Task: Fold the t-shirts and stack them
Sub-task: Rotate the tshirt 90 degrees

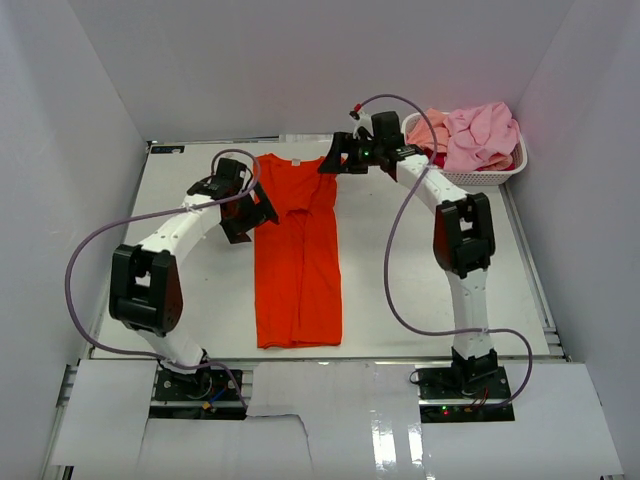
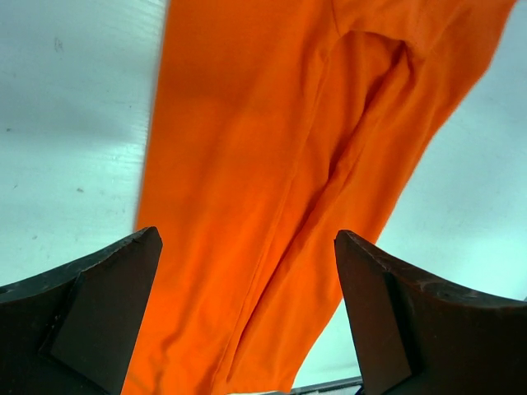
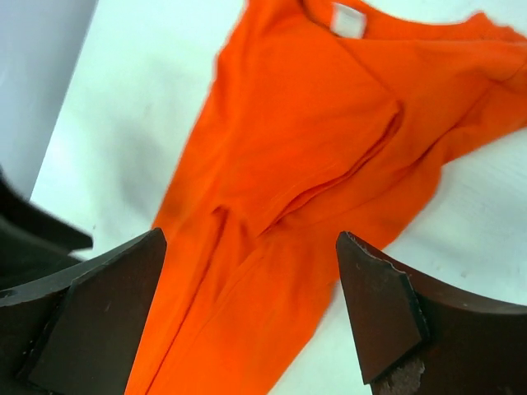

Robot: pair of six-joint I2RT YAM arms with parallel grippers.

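A bright orange-red t-shirt (image 1: 297,250) lies flat on the white table, folded lengthwise into a long strip with its collar at the far end. My left gripper (image 1: 250,215) hovers open at the strip's left edge, near the shoulder. The left wrist view shows the orange cloth (image 2: 280,181) below open, empty jaws. My right gripper (image 1: 335,160) hovers open beside the shirt's far right shoulder. In the right wrist view the collar with its white label (image 3: 347,18) and the folded sleeve (image 3: 329,156) lie beneath empty jaws. More t-shirts (image 1: 475,135), pink and salmon, sit piled in the basket.
A white perforated basket (image 1: 490,176) stands at the table's far right corner, just behind the right arm. White walls enclose the table on the left, back and right. Purple cables loop from both arms over the table.
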